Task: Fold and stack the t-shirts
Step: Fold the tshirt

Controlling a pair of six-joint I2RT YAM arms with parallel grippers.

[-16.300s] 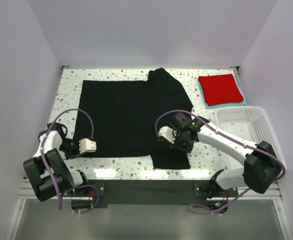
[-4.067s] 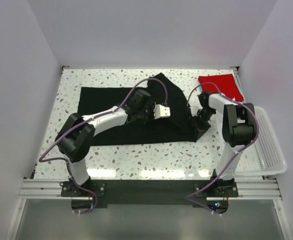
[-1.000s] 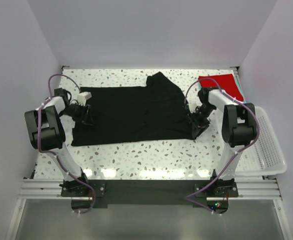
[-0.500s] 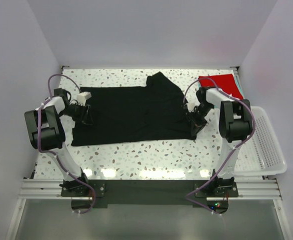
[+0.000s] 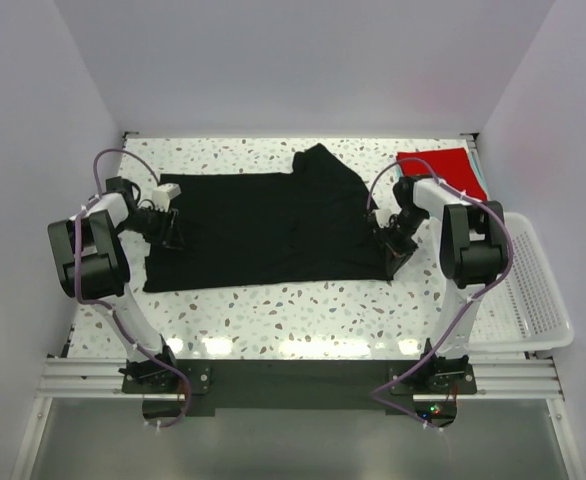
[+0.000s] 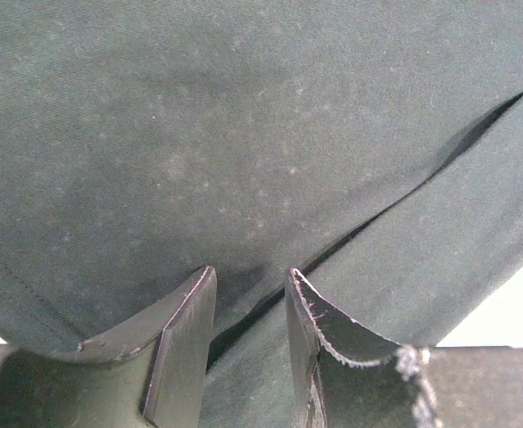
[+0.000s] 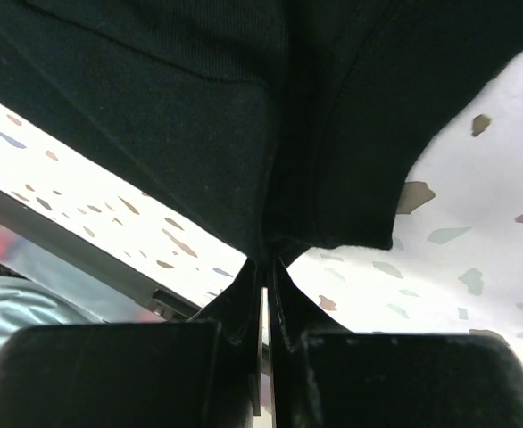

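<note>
Pinching seems to be the story on the right side. Right gripper (image 7: pixel 266 260) has its fingers squeezed almost together on the edge of the black t-shirt (image 5: pixel 263 225), down at its near right corner, with the cloth bunched right at the tips. Left gripper (image 6: pixel 248 308) is partly open on the same shirt with nothing pinched in it, over at the left edge. Shirt lies spread across the middle of the speckled table (image 5: pixel 303 310). Red t-shirt (image 5: pixel 438 165) sits folded in the far right corner.
</note>
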